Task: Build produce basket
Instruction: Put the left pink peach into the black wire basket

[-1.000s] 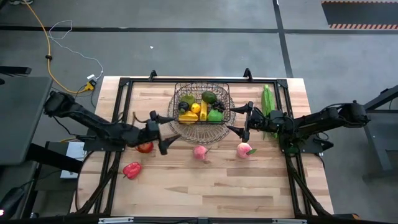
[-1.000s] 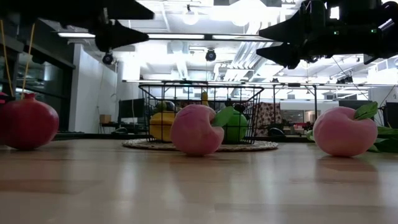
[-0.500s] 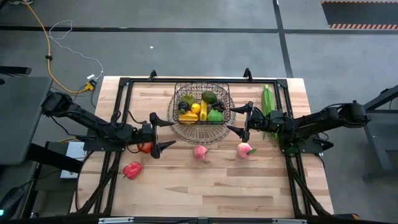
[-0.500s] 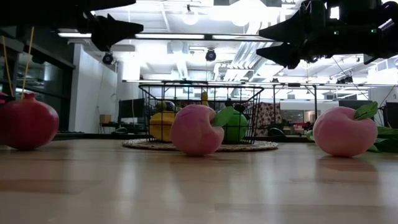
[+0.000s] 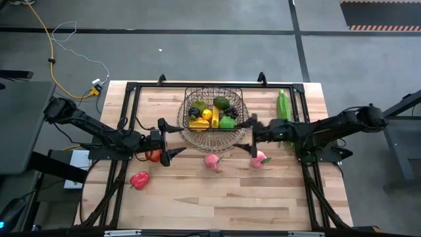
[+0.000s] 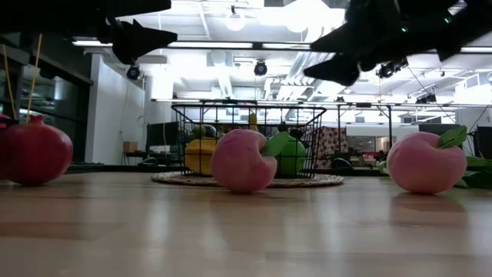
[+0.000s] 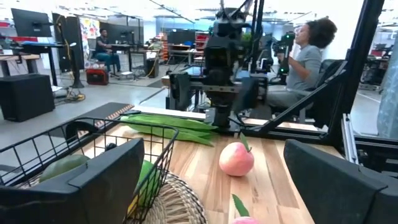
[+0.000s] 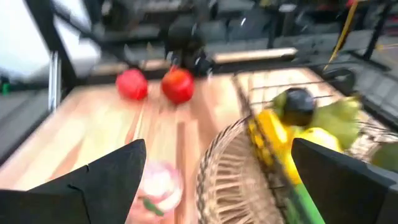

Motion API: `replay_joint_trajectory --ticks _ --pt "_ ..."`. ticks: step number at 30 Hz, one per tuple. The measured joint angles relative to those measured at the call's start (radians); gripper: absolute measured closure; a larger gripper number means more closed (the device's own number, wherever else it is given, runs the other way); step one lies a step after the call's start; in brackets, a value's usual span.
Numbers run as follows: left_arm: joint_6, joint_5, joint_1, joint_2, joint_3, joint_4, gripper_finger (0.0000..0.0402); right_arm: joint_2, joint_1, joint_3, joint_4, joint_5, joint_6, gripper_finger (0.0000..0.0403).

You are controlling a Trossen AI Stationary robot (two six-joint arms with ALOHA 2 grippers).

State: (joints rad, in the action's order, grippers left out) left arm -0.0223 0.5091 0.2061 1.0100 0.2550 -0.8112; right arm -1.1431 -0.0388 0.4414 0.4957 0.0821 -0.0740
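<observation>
The basket (image 5: 214,117) stands on a woven mat at the table's far middle, holding a banana, lemon, avocado and green pieces. Two pink peaches (image 5: 211,160) (image 5: 258,159) lie on the wood in front of it. A red pomegranate (image 5: 153,155) and a red pepper (image 5: 139,180) lie at the left, and a long green husk (image 5: 283,105) at the far right. My left gripper (image 5: 179,139) hangs open in the air left of the basket. My right gripper (image 5: 247,136) hangs open at the basket's right side, above the right peach (image 6: 419,163).
Black frame rails (image 5: 128,105) run along the table's left, right and far sides. Bare wood (image 5: 217,197) stretches from the peaches to the near edge. A seated person (image 7: 305,56) shows in the room beyond the table.
My right gripper has moved toward the table's left, up to the basket's right side, and has tipped slightly downward, still open. My left gripper has turned a little and drawn slightly back toward the left edge, then kept still. No fruit has moved.
</observation>
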Motion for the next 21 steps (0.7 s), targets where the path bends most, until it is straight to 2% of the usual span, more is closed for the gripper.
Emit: replay_joint_trajectory --ticks 3,12,21 --pt "0.000 0.000 -0.004 0.000 0.000 0.002 0.0025 -0.088 -0.042 0.089 -0.081 -0.001 0.042 0.0010" --pt "-0.018 0.000 -0.004 0.000 0.000 0.007 0.0025 -0.407 -0.095 0.319 -0.134 -0.016 0.183 0.0010" --pt "-0.018 0.000 -0.004 0.000 0.001 0.012 0.0025 -0.650 -0.095 0.544 -0.360 -0.161 0.187 0.0010"
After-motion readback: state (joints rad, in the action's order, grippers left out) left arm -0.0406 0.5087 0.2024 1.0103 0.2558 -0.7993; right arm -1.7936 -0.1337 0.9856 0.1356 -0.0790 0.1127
